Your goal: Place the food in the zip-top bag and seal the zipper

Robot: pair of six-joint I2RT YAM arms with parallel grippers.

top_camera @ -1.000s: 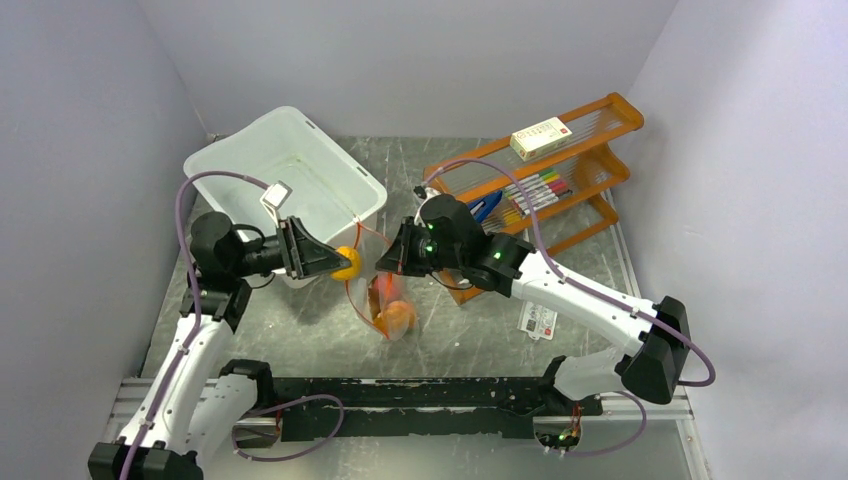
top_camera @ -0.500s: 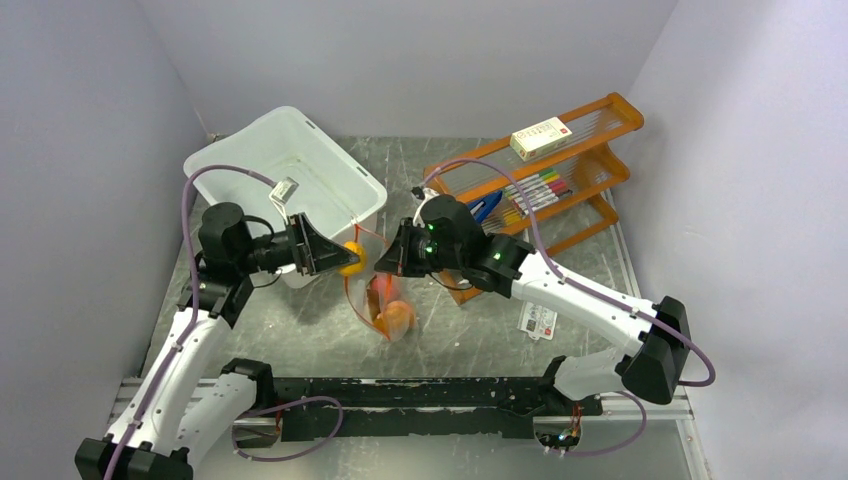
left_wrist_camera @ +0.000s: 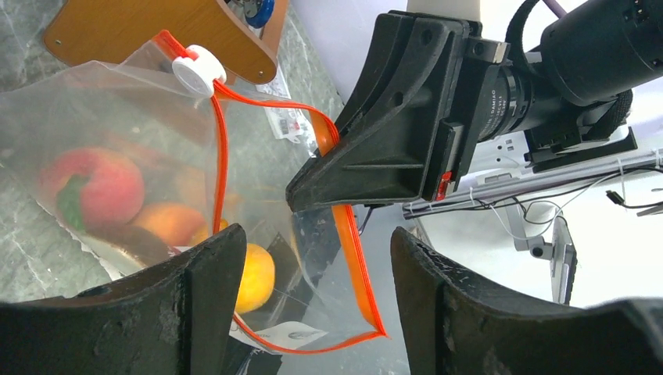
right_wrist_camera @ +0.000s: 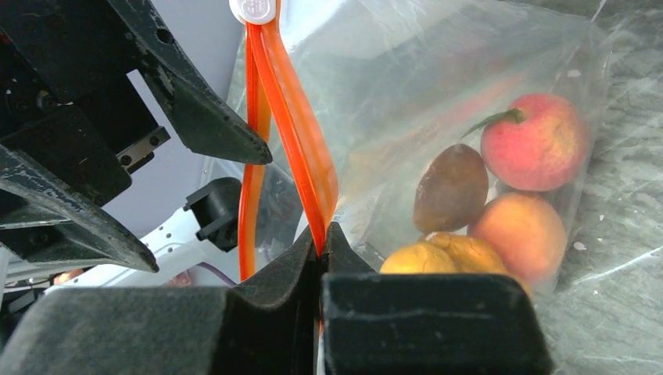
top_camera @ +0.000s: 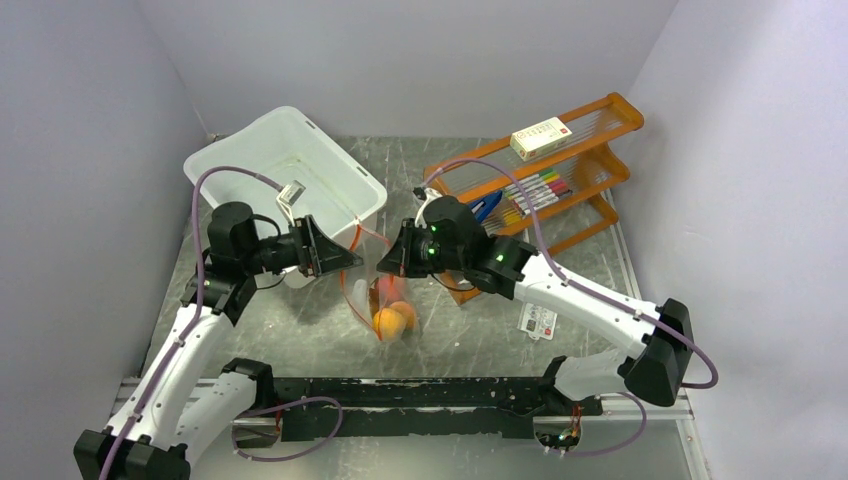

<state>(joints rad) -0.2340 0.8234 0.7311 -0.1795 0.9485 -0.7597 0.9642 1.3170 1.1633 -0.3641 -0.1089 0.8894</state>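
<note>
The zip-top bag [top_camera: 372, 292] hangs mouth-up in the middle of the table, held by my right gripper [top_camera: 385, 262]. That gripper [right_wrist_camera: 322, 230] is shut on the orange-red zipper [right_wrist_camera: 293, 133] at one side of the mouth. The food lies in the bag's bottom: a pink peach [right_wrist_camera: 535, 141], a brown fruit [right_wrist_camera: 449, 187], an orange one [right_wrist_camera: 520, 234] and a yellow-orange one [left_wrist_camera: 254, 277]. My left gripper [left_wrist_camera: 317, 234] stands open just above the open mouth, with the bag and its zipper [left_wrist_camera: 353, 273] behind the gap. A white slider [left_wrist_camera: 198, 69] sits at the strip's end.
A white tub [top_camera: 290, 170] stands at the back left, close behind my left gripper [top_camera: 345, 262]. An orange rack [top_camera: 590, 150] with markers [top_camera: 535, 190] and a white box [top_camera: 540, 138] stands at the back right. A small card [top_camera: 538, 320] lies under the right arm.
My left gripper has stayed at the bag's mouth and opened. The orange fruit it held has dropped into the bag. The right gripper has kept its hold.
</note>
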